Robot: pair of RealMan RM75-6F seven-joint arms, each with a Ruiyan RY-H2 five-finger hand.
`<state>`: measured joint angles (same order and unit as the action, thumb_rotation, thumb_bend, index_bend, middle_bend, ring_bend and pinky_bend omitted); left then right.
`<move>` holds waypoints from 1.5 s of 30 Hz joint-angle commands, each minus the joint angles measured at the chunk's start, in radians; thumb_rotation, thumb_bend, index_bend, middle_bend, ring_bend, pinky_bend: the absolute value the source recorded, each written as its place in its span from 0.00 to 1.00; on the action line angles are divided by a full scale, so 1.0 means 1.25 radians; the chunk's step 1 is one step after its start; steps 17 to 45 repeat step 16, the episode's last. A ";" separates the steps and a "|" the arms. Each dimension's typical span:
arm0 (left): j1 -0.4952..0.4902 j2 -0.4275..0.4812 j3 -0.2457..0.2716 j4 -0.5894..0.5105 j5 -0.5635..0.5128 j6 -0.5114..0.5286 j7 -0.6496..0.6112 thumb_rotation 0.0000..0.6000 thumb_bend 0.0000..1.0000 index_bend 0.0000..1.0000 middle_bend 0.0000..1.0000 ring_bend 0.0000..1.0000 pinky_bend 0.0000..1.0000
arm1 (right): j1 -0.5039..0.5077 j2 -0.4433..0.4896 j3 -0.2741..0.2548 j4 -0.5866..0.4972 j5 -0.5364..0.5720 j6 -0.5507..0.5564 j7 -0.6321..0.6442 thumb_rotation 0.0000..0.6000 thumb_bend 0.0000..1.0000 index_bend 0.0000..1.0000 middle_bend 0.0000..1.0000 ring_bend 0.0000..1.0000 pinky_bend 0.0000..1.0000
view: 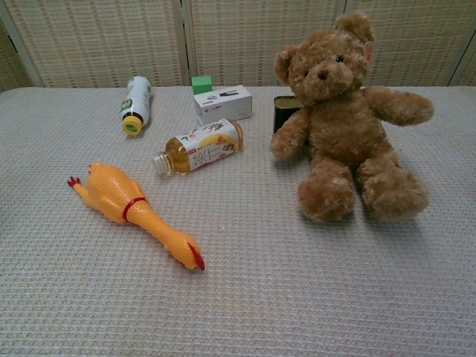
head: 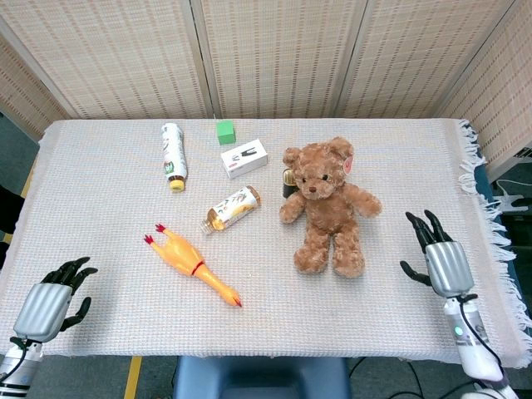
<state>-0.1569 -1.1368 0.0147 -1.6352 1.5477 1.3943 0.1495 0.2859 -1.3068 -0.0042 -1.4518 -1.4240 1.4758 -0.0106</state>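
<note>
Sitting upright on the worktop (head: pixel 100 166), the bear (head: pixel 326 206) is free of both your hands, one arm stretched toward your right side. Your right hand (head: pixel 440 256) hovers well apart from the bear, near the worktop's front right edge, fingers spread and holding nothing. Your left hand (head: pixel 50 298) hovers far from the bear at the front left corner, fingers loosely apart, empty. Just behind the bear stands a dark can (head: pixel 288 183). Left of the bear lie a tea bottle (head: pixel 232 208), a rubber chicken (head: pixel 193 266), a white box (head: pixel 244 158), a green cube (head: pixel 224 132) and a white bottle (head: pixel 173 155).
</note>
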 commanded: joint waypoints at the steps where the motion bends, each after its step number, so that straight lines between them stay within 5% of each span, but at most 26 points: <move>1: 0.000 0.000 0.000 0.001 0.002 0.001 0.001 1.00 0.45 0.24 0.12 0.14 0.31 | -0.091 0.135 -0.073 -0.144 -0.006 -0.006 -0.135 1.00 0.12 0.01 0.15 0.03 0.39; 16: -0.002 0.000 0.002 -0.002 0.010 0.001 0.002 1.00 0.44 0.24 0.12 0.14 0.31 | -0.119 0.134 -0.054 -0.110 -0.075 0.013 -0.084 1.00 0.12 0.00 0.10 0.03 0.39; 45: -0.002 0.000 0.002 -0.002 0.010 0.001 0.002 1.00 0.44 0.24 0.12 0.14 0.31 | -0.119 0.134 -0.054 -0.110 -0.075 0.013 -0.084 1.00 0.12 0.00 0.10 0.03 0.39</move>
